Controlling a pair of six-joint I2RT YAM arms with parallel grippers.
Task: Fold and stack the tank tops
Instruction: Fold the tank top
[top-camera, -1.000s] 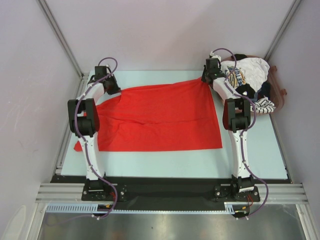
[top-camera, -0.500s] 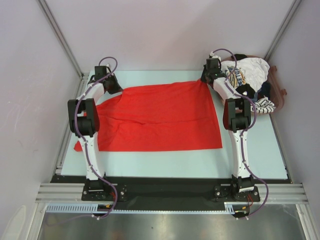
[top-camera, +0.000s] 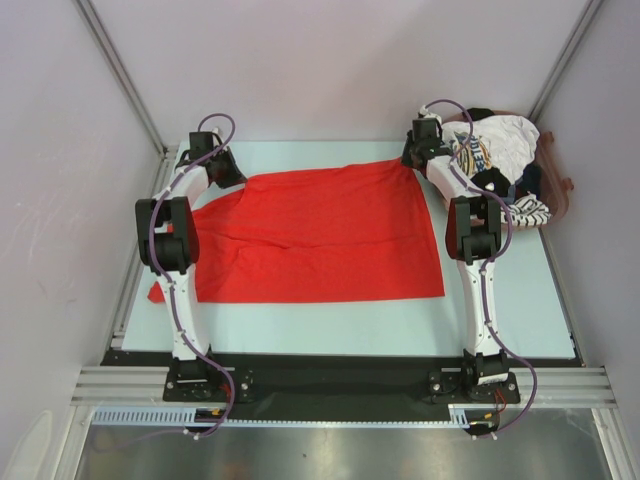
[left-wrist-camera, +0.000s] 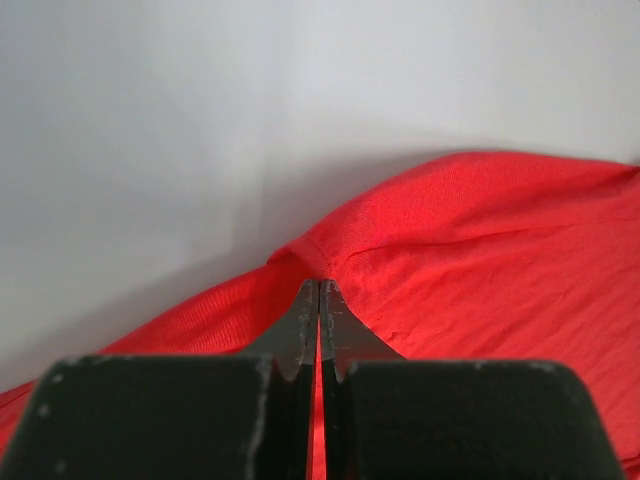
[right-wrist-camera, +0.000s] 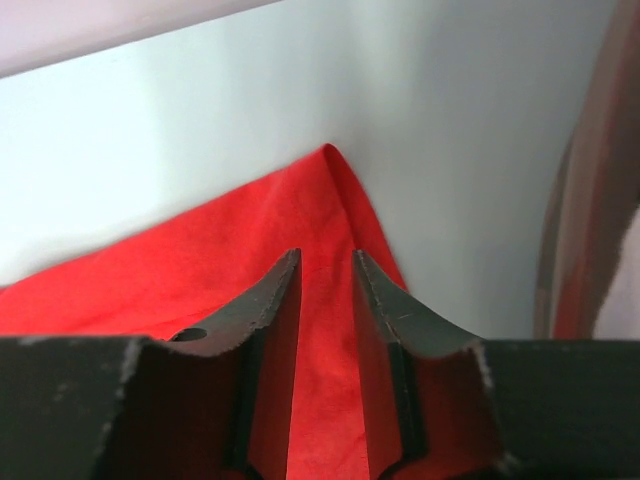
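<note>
**Spreading out the first top, with no fold made so far**

Pinching the far left edge of the red tank top with the left fingers, shut tight on the cloth. Hovering the right fingers over its far right corner, parted partway and gripping nothing. Lying flat and wide across the counter, creased but unfolded. Leaving the other tank tops, white printed, striped and dark, heaped at the far right corner. No stack anywhere. Judged very early: all folding and stacking left to do.
</note>
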